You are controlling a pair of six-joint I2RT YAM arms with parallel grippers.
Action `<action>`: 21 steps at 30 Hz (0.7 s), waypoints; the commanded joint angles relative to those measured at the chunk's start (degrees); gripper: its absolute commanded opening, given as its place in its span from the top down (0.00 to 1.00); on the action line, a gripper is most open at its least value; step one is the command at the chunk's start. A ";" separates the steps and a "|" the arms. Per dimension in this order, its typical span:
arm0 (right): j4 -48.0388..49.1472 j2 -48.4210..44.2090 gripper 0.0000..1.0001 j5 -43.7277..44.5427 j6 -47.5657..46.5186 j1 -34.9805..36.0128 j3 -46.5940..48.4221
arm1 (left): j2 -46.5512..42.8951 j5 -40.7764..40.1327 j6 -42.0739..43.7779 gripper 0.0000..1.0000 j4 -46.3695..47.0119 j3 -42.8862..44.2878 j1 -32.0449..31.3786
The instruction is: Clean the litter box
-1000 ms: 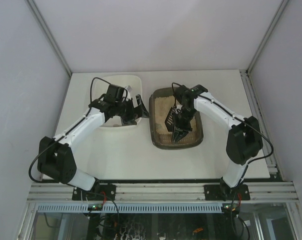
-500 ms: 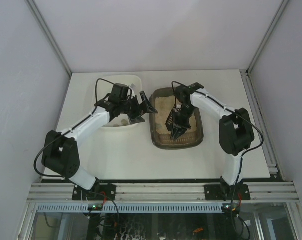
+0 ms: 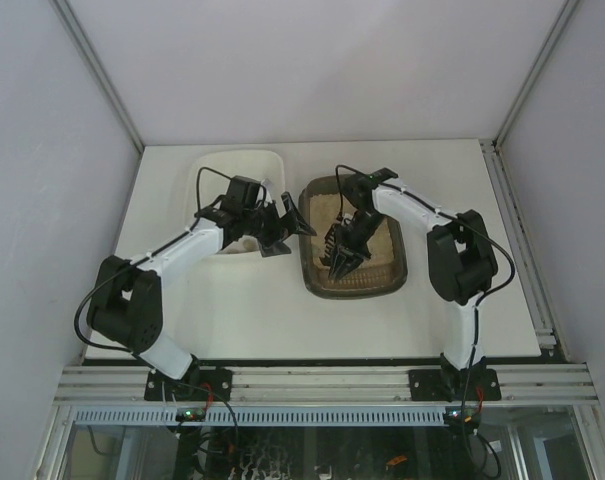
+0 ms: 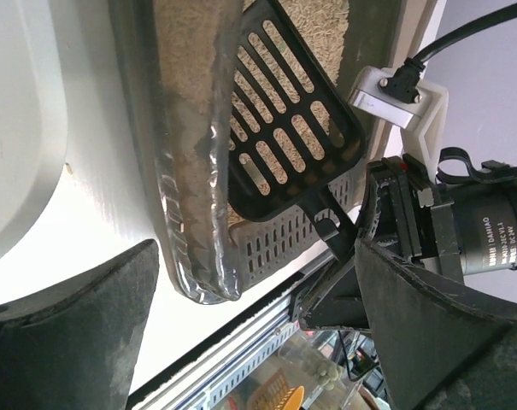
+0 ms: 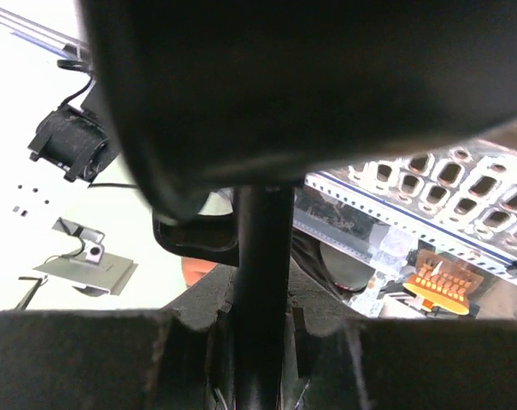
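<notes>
We see the left gripper [image 3: 285,228] with its jaws spread wide and nothing between them. It hangs over the white table [image 3: 242,310], in the gap between two trays. To its left and behind it is the white rectangular plastic tray with rounded corners [image 3: 232,165]. Just to its right is the dark grey-brown rectangular plastic litter box [image 3: 354,293], which has rounded corners and a wide rim. That rim stands between the left fingers and the work. From the left wrist it reads as a thick, glossy, rounded lip running ahead of the open jaws.

The right gripper [image 3: 350,232] is clenched on the thin handle of a black plastic slotted scoop [image 4: 284,137], over the near-left part of the litter box. The scoop head is flat and rounded-rectangular, with rows of oblong slots. It is tilted and points toward the box's back. We cannot tell whether it touches the beige granular litter [image 4: 314,26] under it — matte, sandy, covering the box floor.

The right wrist view is mostly blocked — the scoop's dark back fills the top, and the handle runs straight down between the fingers.

On the near side of both grippers, past the table edge, a pale slotted cable duct [image 3: 282,415] runs along the frame.
</notes>
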 commanded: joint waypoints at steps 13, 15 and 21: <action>20.02 0.26 1.00 -21.00 2.91 -2.16 -5.71 | 0.12 2.31 -0.38 0.00 5.29 -3.05 0.07; 26.36 -1.93 1.00 -22.64 5.67 -3.53 -10.23 | 0.18 2.39 -0.16 0.00 5.46 -3.25 0.17; 36.02 -3.88 1.00 -24.94 7.24 -5.64 -17.72 | 0.45 2.43 -0.15 0.00 5.98 -3.37 0.58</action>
